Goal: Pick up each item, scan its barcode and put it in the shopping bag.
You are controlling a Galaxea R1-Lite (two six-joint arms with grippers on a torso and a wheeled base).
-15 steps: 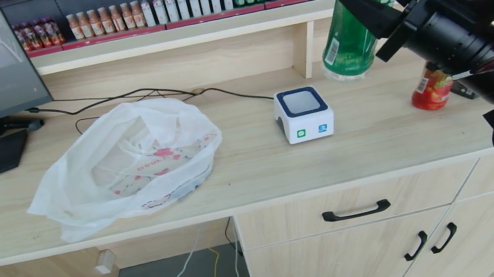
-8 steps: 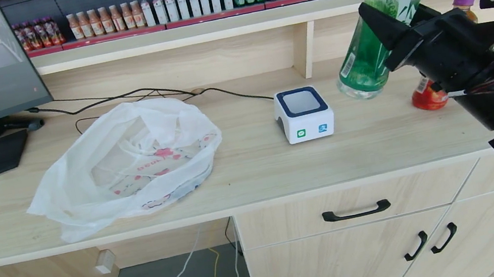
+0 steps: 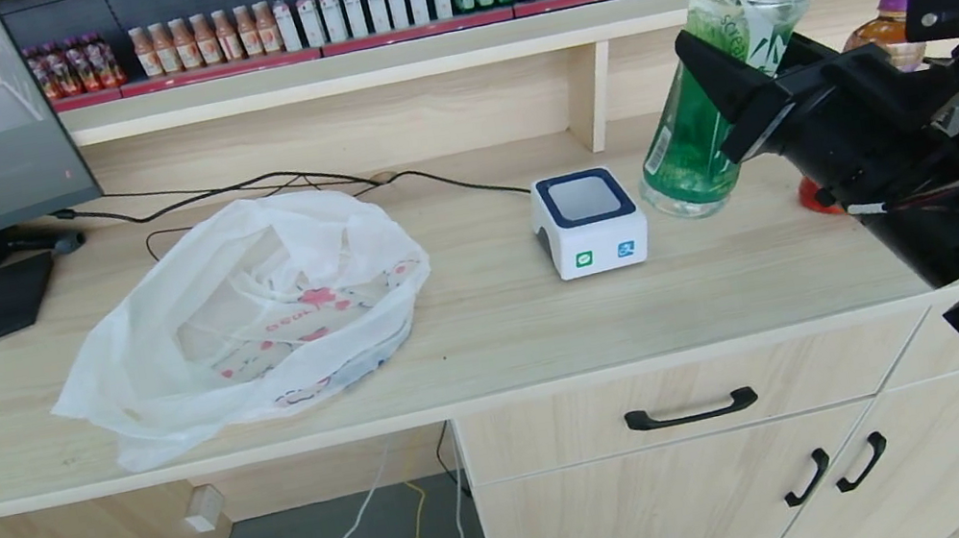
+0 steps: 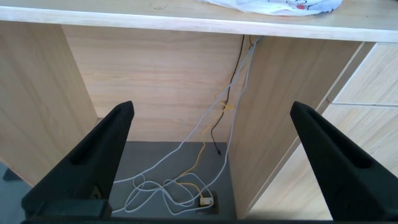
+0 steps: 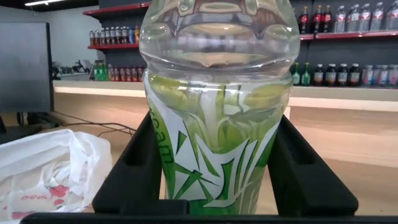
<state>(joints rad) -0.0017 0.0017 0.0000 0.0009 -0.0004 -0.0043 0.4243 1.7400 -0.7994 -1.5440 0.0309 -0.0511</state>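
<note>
Your right claw grips the green bottle at the scanner's three o'clock; scanning seems underway, so next tilt its barcode over the scanner.

The head camera looks forward and down over the counter, taking in the bag, the scanner and the shelf behind. The left wrist camera sits higher than the counter top, facing down past its front edge to the cables underneath. The right wrist camera sits hard against the bottle, facing along the counter toward the bag. All three views share the bag; head and right wrist share the bottle.
</note>
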